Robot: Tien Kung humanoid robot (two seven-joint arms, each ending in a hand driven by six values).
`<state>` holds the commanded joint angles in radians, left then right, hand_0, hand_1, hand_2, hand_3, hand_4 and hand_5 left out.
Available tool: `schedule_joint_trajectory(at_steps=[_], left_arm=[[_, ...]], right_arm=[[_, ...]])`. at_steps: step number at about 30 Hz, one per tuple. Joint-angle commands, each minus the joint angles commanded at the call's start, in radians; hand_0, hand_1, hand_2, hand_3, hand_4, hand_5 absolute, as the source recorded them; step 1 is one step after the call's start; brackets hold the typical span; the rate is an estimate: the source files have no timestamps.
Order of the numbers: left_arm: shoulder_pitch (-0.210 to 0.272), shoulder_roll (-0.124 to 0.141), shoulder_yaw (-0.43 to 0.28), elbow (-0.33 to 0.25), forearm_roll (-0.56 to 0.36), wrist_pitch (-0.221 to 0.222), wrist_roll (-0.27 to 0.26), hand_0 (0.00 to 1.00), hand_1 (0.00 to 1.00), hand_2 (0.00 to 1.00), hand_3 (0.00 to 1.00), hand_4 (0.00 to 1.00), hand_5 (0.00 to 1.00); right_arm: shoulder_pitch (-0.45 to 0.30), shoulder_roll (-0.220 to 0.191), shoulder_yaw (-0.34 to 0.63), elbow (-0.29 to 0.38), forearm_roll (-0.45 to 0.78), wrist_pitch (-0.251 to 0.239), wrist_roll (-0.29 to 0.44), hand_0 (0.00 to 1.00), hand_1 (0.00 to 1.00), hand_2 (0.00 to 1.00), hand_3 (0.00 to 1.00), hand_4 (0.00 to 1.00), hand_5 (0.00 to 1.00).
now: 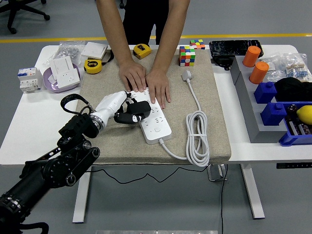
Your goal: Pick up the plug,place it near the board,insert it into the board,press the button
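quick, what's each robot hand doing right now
Left hand: closed on the black plug, at the power strip.
Right hand: not in view.

Robotics lab, cluttered test table (29,126)

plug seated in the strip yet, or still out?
Cannot tell. Left hand holds the black plug on the power strip; prongs hidden.
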<state>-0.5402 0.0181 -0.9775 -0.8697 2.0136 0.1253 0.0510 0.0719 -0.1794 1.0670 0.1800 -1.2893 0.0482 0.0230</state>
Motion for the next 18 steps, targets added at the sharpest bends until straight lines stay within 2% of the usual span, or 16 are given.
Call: schedule_joint_trajectory(at_steps=[3,4,9,10,15,16,18], left_arm=[[-0.001,-0.001,0.001,0.000,0.011,-0.011,0.005,0.281,0.240,0.343,0.399,0.677,0.330],[-0.002,-0.001,0.001,-0.001,0.014,-0.013,0.005,0.306,0.359,0.460,0.486,0.691,0.316],[-0.008,-0.004,0.001,0.000,0.021,-0.032,0.010,0.306,0.359,0.460,0.486,0.691,0.316],[-0.009,-0.004,0.002,0.001,0.021,-0.035,0.011,0.386,0.525,0.538,0.535,0.863,0.335],[-0.014,-0.009,0.007,0.006,0.017,-0.056,0.017,0.386,0.525,0.538,0.535,0.863,0.335],[-0.014,-0.009,0.008,0.007,0.016,-0.057,0.018,0.505,0.616,0.582,0.565,0.944,0.382],[-0.015,-0.010,0.010,0.009,0.015,-0.060,0.019,0.505,0.616,0.582,0.565,0.944,0.382]], right_arm=[[0.000,0.000,0.002,0.000,-0.002,0.000,-0.001,0.924,0.846,0.788,0.818,0.998,0.841],[0.000,0.000,0.002,0.000,-0.002,0.000,-0.001,0.923,0.846,0.788,0.818,0.998,0.840],[0.001,-0.001,0.001,0.000,-0.001,0.000,0.000,0.923,0.846,0.788,0.818,0.998,0.840],[0.002,-0.001,0.001,0.000,-0.001,0.000,0.000,0.923,0.846,0.788,0.818,0.998,0.840],[0.002,-0.001,-0.003,0.000,0.001,0.000,0.000,0.923,0.846,0.788,0.818,0.998,0.840],[0.002,-0.002,-0.004,0.000,0.002,0.000,0.000,0.924,0.845,0.788,0.818,0.998,0.839],[0.001,-0.002,-0.002,0.000,-0.001,0.000,0.000,0.924,0.845,0.788,0.818,0.998,0.839]])
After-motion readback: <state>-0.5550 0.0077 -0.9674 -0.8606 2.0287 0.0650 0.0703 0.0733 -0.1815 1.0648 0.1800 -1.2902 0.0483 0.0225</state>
